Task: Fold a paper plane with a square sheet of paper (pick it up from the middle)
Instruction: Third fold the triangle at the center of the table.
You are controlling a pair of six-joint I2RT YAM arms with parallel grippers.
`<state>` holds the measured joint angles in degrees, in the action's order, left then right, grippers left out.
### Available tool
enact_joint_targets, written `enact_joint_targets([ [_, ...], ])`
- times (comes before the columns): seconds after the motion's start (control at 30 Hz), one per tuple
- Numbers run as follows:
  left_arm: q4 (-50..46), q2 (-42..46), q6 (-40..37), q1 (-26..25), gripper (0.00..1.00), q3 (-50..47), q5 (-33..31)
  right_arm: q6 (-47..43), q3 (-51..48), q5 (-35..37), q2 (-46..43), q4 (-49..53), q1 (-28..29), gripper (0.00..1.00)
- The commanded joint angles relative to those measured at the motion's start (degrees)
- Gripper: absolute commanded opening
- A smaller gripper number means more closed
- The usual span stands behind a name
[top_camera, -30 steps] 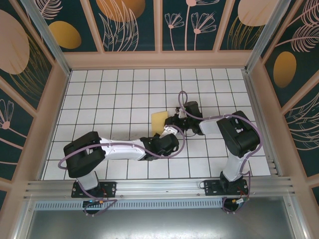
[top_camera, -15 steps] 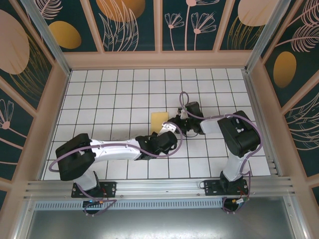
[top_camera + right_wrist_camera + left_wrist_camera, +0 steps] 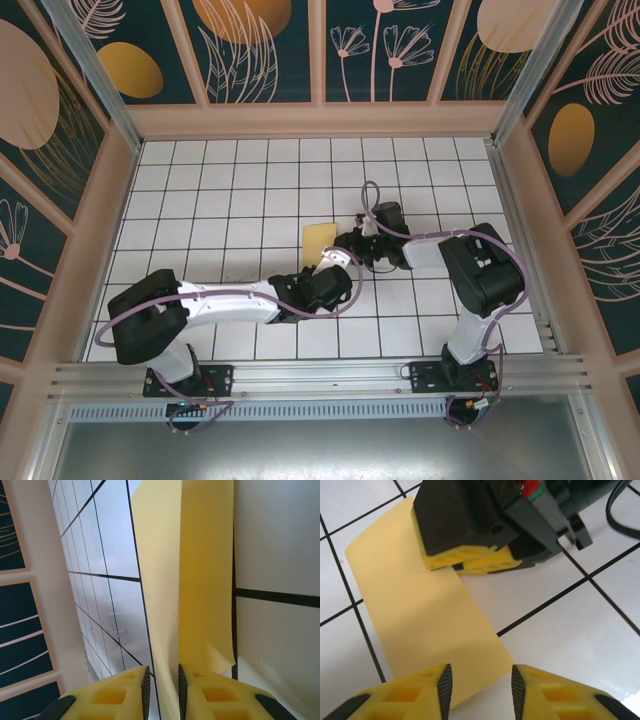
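Near the middle of the white gridded table (image 3: 200, 200), the square sheet of paper (image 3: 420, 615) is seen as a pale-yellow strip, longer than it is wide, lying mostly flat across a tile line. A lengthwise crease is shown in the right wrist view, so a first fold is judged to be made. The right gripper is at the sheet's right edge, its pads partly open with the paper loose between them. The left gripper (image 3: 482, 685) is held at the strip's near end with its pads spread apart and nothing between them. No pointed nose, angled corner folds or wings can be made out, so most of the folding is judged to be left before a paper plane is formed.
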<state>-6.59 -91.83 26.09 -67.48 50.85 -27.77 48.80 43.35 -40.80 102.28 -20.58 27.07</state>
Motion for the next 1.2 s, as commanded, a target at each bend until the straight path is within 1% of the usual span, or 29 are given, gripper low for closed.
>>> enact_joint_targets([
  [0.0,1.2,2.2,1.1,0.4,0.47,-1.7,-1.4,0.6,1.4,0.0,-0.8,-1.4,0.2,0.25],
  [0.07,1.2,1.5,0.3,0.5,0.55,-1.7,-0.5,1.3,1.8,-2.1,0.4,-3.3,0.7,0.25],
  [0.13,0.6,0.3,-1.4,0.4,0.69,-0.8,1.1,1.7,2.2,-2.2,1.2,-3.5,1.3,0.25],
  [0.17,0.0,-0.4,-2.0,0.4,0.7,-0.1,1.1,1.7,2.3,-2.2,1.3,-3.5,1.3,0.25],
  [0.27,-0.6,-1.7,-2.7,0.4,0.72,0.5,0.0,1.8,2.8,-2.6,1.6,-3.5,1.4,0.25],
  [0.37,0.4,-2.1,-3.5,0.2,0.74,0.7,2.3,1.7,3.1,-2.3,1.5,-2.9,1.3,0.25],
  [0.43,0.2,-3.1,-4.0,0.2,0.77,1.0,2.8,1.7,3.1,-2.1,1.4,-2.9,1.3,0.25],
  [0.53,-1.1,-5.6,-4.1,0.1,0.75,2.0,-0.3,2.0,2.9,-2.1,1.4,-3.3,1.4,0.25],
  [0.63,-0.9,-6.0,-4.2,0.1,0.73,2.5,-2.2,2.2,2.7,-1.9,1.4,-3.3,1.5,0.25],
  [0.67,-1.0,-6.0,-4.2,0.1,0.7,2.7,-2.7,2.1,2.7,-1.9,1.4,-3.3,1.5,0.25],
  [0.73,-1.3,-6.0,-4.0,0.1,0.59,3.1,-3.3,2.0,2.8,-1.9,1.4,-3.1,1.5,0.25],
  [0.8,-1.2,-5.7,-3.5,0.1,0.42,2.9,-4.2,1.6,3.1,-1.9,1.6,-2.6,1.5,0.25],
  [0.83,-1.2,-5.3,-3.3,0.2,0.35,2.8,-4.5,1.3,3.3,-1.9,1.5,-2.3,1.5,0.25],
  [0.9,-1.4,-4.6,-3.2,0.1,0.23,3.2,-4.8,0.8,3.6,-1.6,1.6,-1.2,1.4,0.25],
  [1.0,-1.5,-3.8,-3.4,0.1,0.08,3.4,-4.9,0.0,3.8,-0.9,1.5,-0.1,1.4,0.25],
  [1.1,-1.6,-3.2,-3.7,0.1,0.0,3.3,-4.3,-1.7,4.4,0.7,1.1,2.9,1.3,0.25],
  [1.17,-1.4,-2.8,-3.9,0.1,0.0,3.3,-3.2,-2.8,4.5,1.9,0.2,4.5,0.9,0.25],
])
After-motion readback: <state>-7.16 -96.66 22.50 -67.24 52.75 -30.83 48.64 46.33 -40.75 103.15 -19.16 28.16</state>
